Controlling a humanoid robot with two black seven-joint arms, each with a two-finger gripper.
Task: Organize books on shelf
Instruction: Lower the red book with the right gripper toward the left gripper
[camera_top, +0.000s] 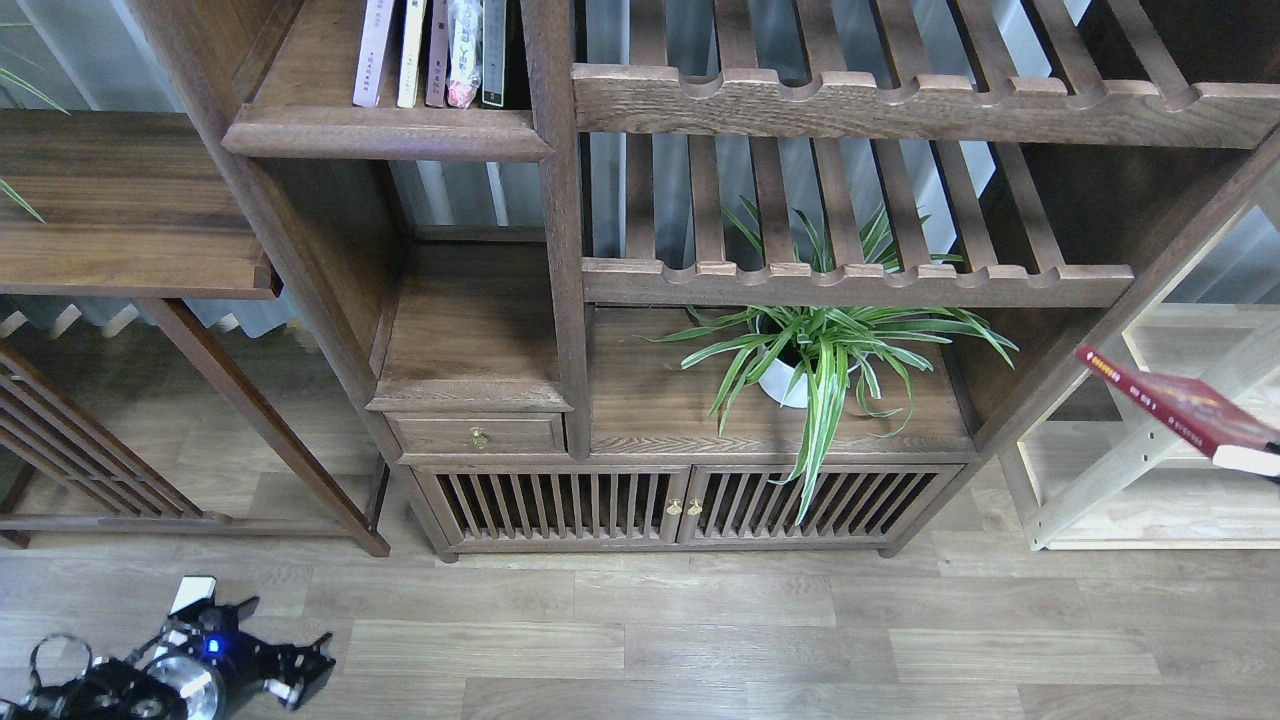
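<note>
Your right tool is outside the head view, so I cannot tell from here whether it is spread or pinching. The red book hangs in mid-air at the right edge. It is tilted, with its spine end towards the bookcase and its pale page edge running out of the picture towards where that tool must be. My guess is that the tool carries the book by that hidden end.

Your left tool sits low over the floor. It is dark and seen nearly end-on, so I cannot tell whether its fingers are apart or closed. A white strip pokes out just beyond it; it may be one of the pale books, but not enough of it shows to be sure.

The shelf you want is the solid dark board with the thick rounded lip. It lies well up and away from the left tool, and far across to the left of the red book. A row of books already stands upright on it, packed against the right post of the bay, with bare board on their other side.

I judge the step in hand to be the carry, with the red book not yet shelved. For the next move:

- Lift the book well above where it hangs now.
- Take it leftward past the slatted racks and the potted plant.
- Turn it upright, spine outward.
- Slide it in beside the standing row without tipping the row over.
</note>
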